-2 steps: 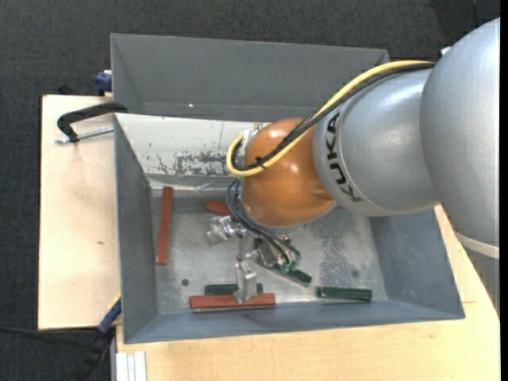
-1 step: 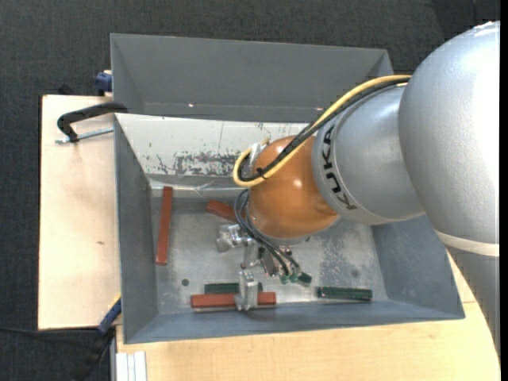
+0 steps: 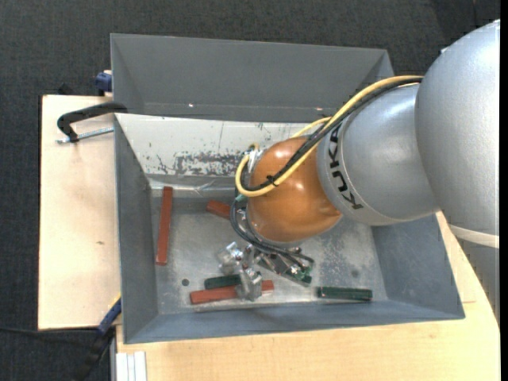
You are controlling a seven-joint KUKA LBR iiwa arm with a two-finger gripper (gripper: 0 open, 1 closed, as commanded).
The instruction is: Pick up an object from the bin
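My gripper (image 3: 244,272) is low in the front middle of the bin, under the arm's orange cover. Its metal tip sits right at a short dark green stick (image 3: 220,282) and a red stick (image 3: 225,294) lying just in front of it. Whether it has hold of either one I cannot tell. A small green piece (image 3: 300,273) lies beside the gripper on its right. A red piece (image 3: 217,209) pokes out behind it, partly hidden by the cover.
A long red bar (image 3: 164,225) leans along the left wall. Another dark green stick (image 3: 345,294) lies by the front wall on the right. A small dark dot (image 3: 185,282) marks the floor at the front left. The arm covers the bin's right half.
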